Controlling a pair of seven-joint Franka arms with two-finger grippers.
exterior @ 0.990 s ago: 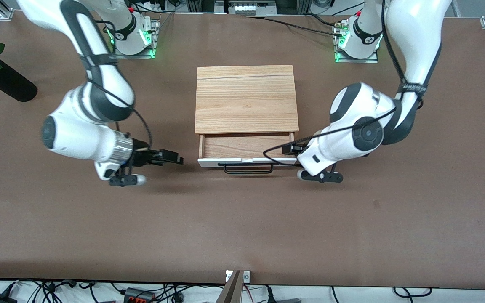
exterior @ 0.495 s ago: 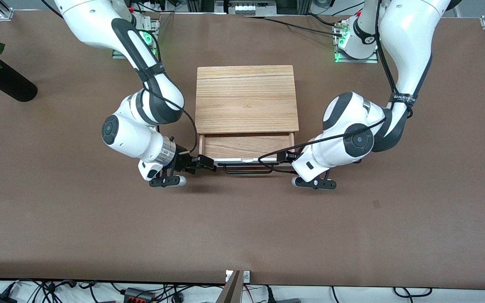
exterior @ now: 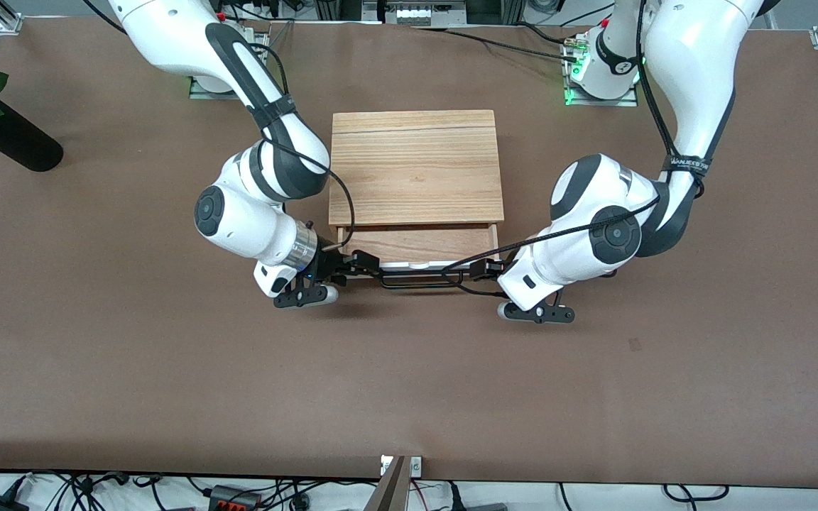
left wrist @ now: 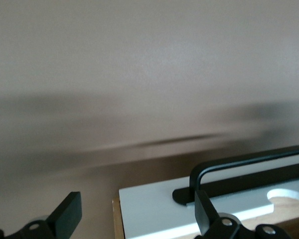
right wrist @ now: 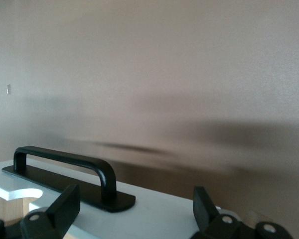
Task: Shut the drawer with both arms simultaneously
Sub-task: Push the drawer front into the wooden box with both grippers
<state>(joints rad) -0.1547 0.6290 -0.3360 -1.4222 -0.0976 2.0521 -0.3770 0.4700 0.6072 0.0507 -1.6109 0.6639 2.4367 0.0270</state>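
Two-arm drawer closing, moment of contact. The drawer (exterior: 420,250) stood partly pulled out of the wooden box (exterior: 416,167) at mid-table, on the box's side nearer the front camera; its white front panel (left wrist: 199,206) and black bar handle (exterior: 420,282) faced that camera, and a strip of the light-wood tray floor showed between panel and box.

The right gripper (exterior: 352,270) lay at the drawer corner toward the right arm's end of the table. In the right wrist view its two fingers (right wrist: 65,204) stood apart, straddling the panel edge just beside the handle's end, clamped on nothing.

The left gripper (exterior: 488,272) lay at the drawer corner toward the left arm's end of the table. In the left wrist view its fingers (left wrist: 67,214) were likewise spread, one over the panel near the handle's end (left wrist: 199,174), the other off the drawer's side.

Handling, as a judgement: the tray looks light and rigid and should slide easily, but a shallow drawer can skew and jam in the box if pushed unevenly. The flat panel at either end of the handle appears the best place to press, with equal force from both arms.
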